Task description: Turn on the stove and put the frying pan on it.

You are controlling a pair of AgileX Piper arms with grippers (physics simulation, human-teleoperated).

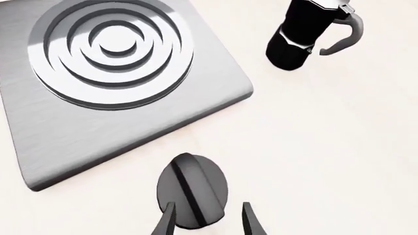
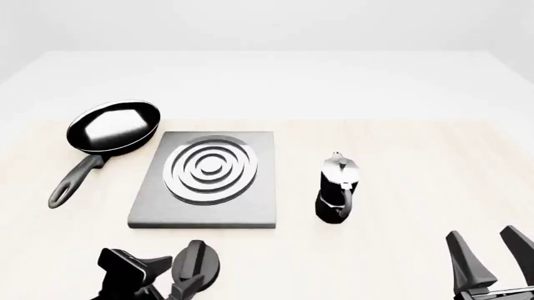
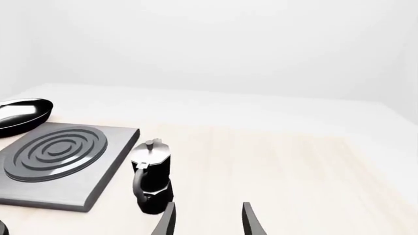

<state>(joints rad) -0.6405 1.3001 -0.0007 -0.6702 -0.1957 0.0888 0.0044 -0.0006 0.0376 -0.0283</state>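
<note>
Left pincer at the knob, frying pan off the stove

On the pale worktop (image 2: 401,187), the glossy black frying pan (image 2: 112,128) sits upper left, holding nothing, just beside the brushed grey stove (image 2: 209,181) slab with silver rings. The left pincer (image 2: 187,281), fingers spread, straddles the round ridged black knob (image 1: 193,190). The right pincer (image 2: 492,256), lower right, gapes wide, holding nothing, near the faceted moka pot (image 2: 338,187).

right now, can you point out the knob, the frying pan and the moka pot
knob (image 1: 193,188): left wrist view, on its raised centre ridge.
frying pan (image 2: 112,127): front view, on the glossy inside of the bowl.
moka pot (image 2: 337,190): front view, on its black body.
</note>
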